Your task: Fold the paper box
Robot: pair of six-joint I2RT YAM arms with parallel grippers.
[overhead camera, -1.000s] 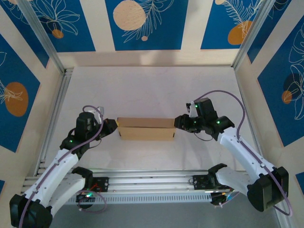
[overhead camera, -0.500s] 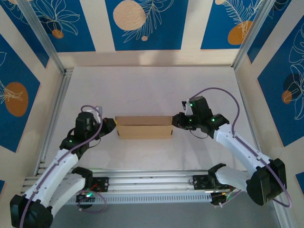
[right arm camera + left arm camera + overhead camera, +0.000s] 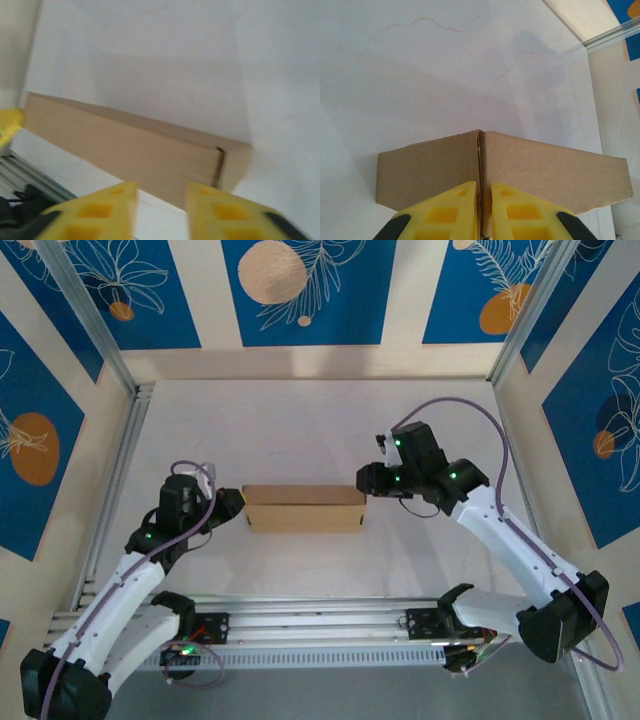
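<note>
1. A brown paper box [image 3: 305, 510] is held up above the white table [image 3: 300, 420]. It is about halfway between the left and right edges, and a bit closer to the near edge than to the far one.
2. The box is long and low. Its long sides run the same way as the near edge of the table.
3. The left gripper [image 3: 238, 505] is at the left end of the box.
4. In the left wrist view, its two yellow fingers [image 3: 455, 207] are pressed almost together. A thin edge of cardboard sits in the slit between them, so this gripper is pinching the box.
5. In that view, two brown sides of the box spread out to the left and right from where the fingers meet.
6. The right gripper [image 3: 366, 480] is at the right end of the box, by its far corner. It does not touch the cardboard.
7. In the right wrist view, its yellow fingers [image 3: 105, 210] stand apart with a wide gap and nothing in between. The box hangs above the table just past the fingertips.
</note>
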